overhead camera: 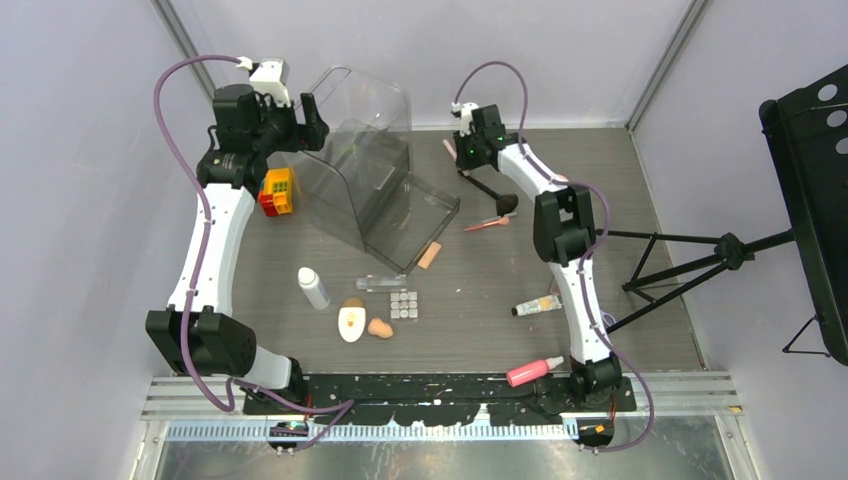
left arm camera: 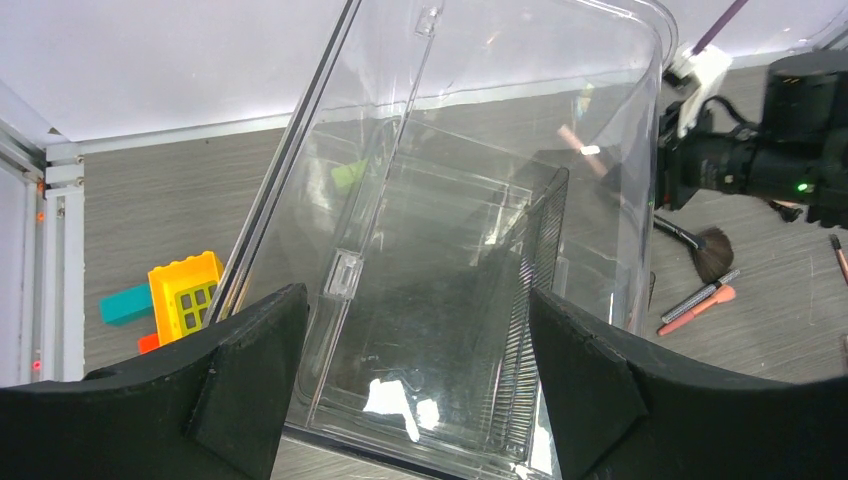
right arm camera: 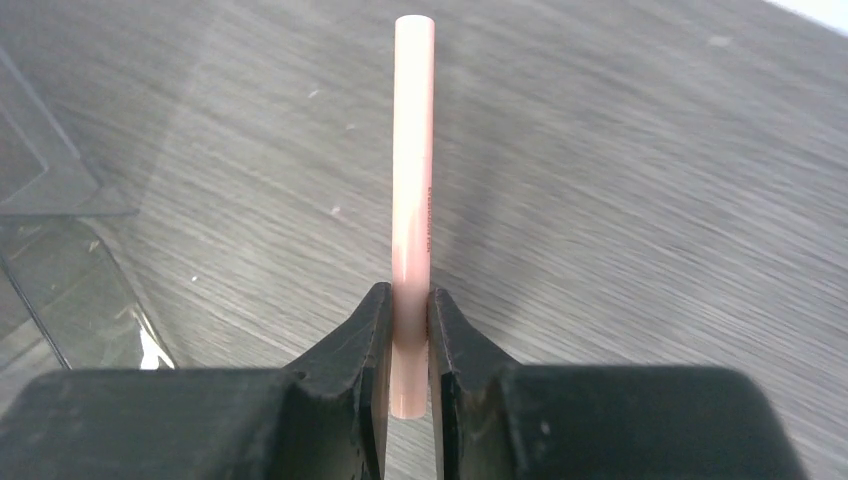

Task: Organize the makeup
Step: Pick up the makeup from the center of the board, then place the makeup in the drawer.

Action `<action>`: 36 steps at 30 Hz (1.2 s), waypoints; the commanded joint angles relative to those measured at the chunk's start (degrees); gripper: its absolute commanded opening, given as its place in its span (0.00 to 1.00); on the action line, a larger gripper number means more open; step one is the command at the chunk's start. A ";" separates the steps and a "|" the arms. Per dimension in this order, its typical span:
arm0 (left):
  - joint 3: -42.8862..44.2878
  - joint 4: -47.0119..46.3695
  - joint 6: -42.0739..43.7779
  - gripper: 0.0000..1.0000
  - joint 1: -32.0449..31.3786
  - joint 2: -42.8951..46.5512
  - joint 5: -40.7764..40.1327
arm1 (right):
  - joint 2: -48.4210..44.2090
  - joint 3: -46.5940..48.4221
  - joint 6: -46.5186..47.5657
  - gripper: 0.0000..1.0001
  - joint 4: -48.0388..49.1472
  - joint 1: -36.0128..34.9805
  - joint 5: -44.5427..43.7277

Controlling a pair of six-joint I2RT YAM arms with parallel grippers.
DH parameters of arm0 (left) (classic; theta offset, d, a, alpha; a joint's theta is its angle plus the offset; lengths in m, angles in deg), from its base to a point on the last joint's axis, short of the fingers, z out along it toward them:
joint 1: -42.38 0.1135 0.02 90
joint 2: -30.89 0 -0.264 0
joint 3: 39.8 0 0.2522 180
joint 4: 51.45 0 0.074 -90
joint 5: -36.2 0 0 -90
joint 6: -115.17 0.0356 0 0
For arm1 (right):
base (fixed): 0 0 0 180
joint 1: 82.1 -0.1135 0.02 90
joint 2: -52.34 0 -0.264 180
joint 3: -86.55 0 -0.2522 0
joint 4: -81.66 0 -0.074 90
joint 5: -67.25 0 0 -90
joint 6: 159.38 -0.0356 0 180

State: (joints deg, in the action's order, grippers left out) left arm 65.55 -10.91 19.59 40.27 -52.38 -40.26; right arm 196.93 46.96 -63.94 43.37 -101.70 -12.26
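Observation:
My right gripper (right arm camera: 410, 305) is shut on a thin pale pink makeup stick (right arm camera: 414, 150) and holds it just above the table at the far middle (overhead camera: 452, 148). My left gripper (left arm camera: 415, 310) is open, its jaws wide apart over the clear plastic case (left arm camera: 450, 200), at the case's far left corner (overhead camera: 310, 118). A black brush (overhead camera: 492, 194) and a pink makeup brush lie right of the case. A white bottle (overhead camera: 313, 288), a clear bottle (overhead camera: 378, 283), a square-pan palette (overhead camera: 404, 304), a white oval compact (overhead camera: 351, 323) and a peach sponge (overhead camera: 380, 328) lie in front.
A cream tube (overhead camera: 537, 305) and a pink bottle (overhead camera: 533, 372) lie by the right arm's base. Colourful toy bricks (overhead camera: 278, 192) sit left of the case. A peach piece (overhead camera: 429, 256) lies at the case's front corner. A black tripod (overhead camera: 700, 255) stands at the right.

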 commanded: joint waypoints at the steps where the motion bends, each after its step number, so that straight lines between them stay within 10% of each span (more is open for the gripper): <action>1: -0.09 3.63 -1.10 0.82 0.51 -1.40 0.74 | -11.08 -2.30 -4.66 0.02 6.88 0.44 -8.34; 16: -0.44 3.30 -1.27 0.82 0.62 -0.88 0.71 | -36.88 -39.87 -49.48 0.00 26.08 -7.91 -19.35; 36: -0.62 3.22 -1.27 0.82 0.87 -0.60 0.95 | -36.49 -51.83 -63.79 0.12 31.80 -29.69 -44.10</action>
State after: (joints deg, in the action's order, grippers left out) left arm 65.55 -10.97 19.39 40.62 -52.38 -40.02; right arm 160.08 -6.63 -124.69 73.29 -131.49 -50.84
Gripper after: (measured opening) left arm 0.825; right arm 0.213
